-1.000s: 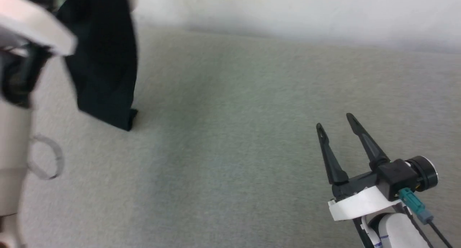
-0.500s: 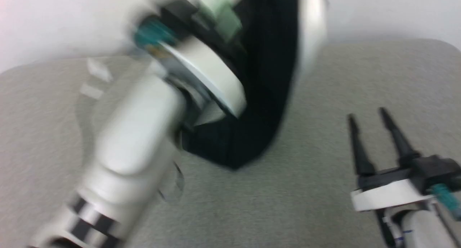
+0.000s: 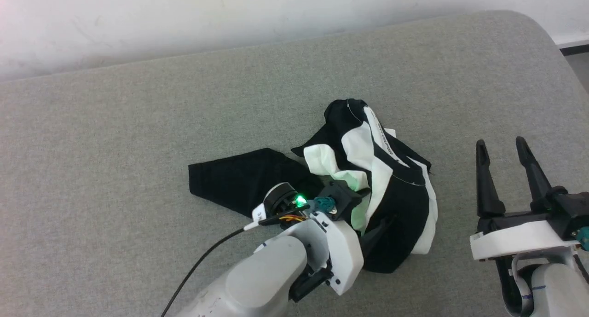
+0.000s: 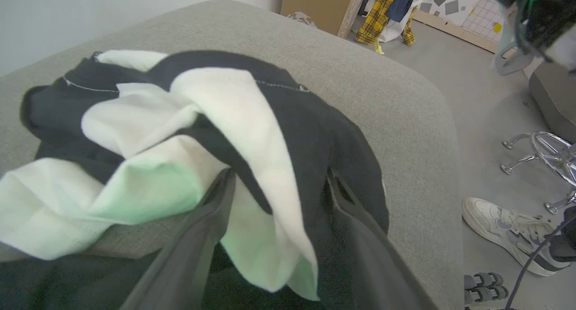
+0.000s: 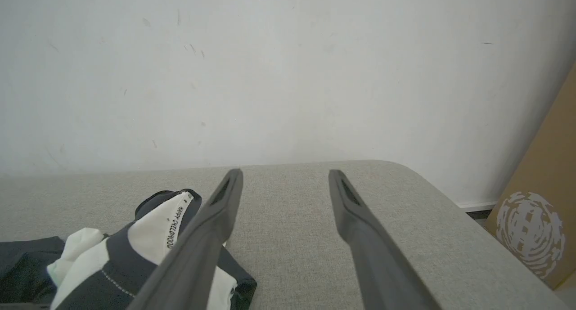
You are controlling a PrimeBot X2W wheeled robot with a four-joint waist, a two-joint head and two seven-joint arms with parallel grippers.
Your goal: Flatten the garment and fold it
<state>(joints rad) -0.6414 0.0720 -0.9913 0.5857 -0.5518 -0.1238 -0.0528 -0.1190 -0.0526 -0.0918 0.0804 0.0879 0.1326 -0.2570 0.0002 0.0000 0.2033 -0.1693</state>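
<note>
The crumpled long-sleeved shirt (image 3: 386, 179) is being probed on the grey cushion (image 3: 138, 123) by the left gripper (image 4: 280, 175), jaws spread with cloth beneath them. The right gripper (image 3: 500, 141) is being held with jaws apart just beside it. A single outer edge, not bunched layers, is best being pinched.

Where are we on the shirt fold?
Done: nothing. The shirt is a crumpled heap on the cushion, one black sleeve trailing out. In hand: the left gripper is open in the heap, cloth beneath its fingers, not clamped. The right gripper is open, clear of the cloth. Left: all the flattening, then the fold.
</note>
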